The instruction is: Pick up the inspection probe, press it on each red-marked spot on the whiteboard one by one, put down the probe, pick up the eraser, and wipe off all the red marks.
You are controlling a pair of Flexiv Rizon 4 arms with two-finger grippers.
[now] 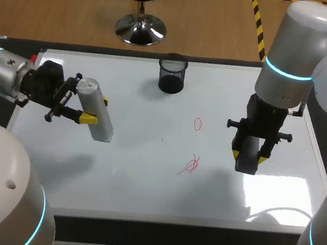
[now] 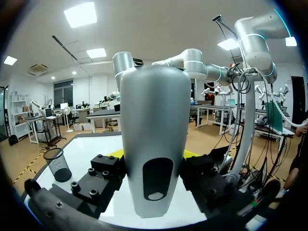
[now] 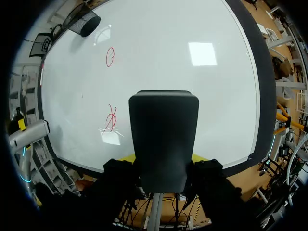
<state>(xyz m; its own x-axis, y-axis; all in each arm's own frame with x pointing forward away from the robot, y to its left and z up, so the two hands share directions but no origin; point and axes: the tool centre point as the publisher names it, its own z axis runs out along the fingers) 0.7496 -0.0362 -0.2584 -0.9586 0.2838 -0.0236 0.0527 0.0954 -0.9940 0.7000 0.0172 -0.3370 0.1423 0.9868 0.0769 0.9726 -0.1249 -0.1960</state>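
Gripped in the left gripper (image 1: 84, 99) at the middle left of the head view: the inspection probe (image 1: 96, 112), a smooth silver-grey cylinder with a rounded cap, tilted, its lower end slanting toward the frame's centre over the whiteboard (image 1: 128, 177). Fingers pressed against its sides, one yellow tip showing beneath it. From the left wrist, a pale metallic flask shape narrowing at a shoulder toward the far end, with a dark oval window and a small light circle in it near the gripper; black finger blocks tight on either side, a strip of yellow behind. Clamped in the right gripper (image 1: 248, 153) at the middle right of the head view: the eraser (image 1: 246, 160), a matt black block with rounded corners, over the right part of the board. From the right wrist, that block filling the gap between the fingers, pinched from both sides. On the white surface, two red marks: a small oval (image 1: 198, 124) right of centre and a tangled scribble (image 1: 191, 164) just below it, both between the two grippers and nearer the right one. Upright at the upper centre of the board, a black mesh cup (image 1: 172, 75), well apart from both grippers.
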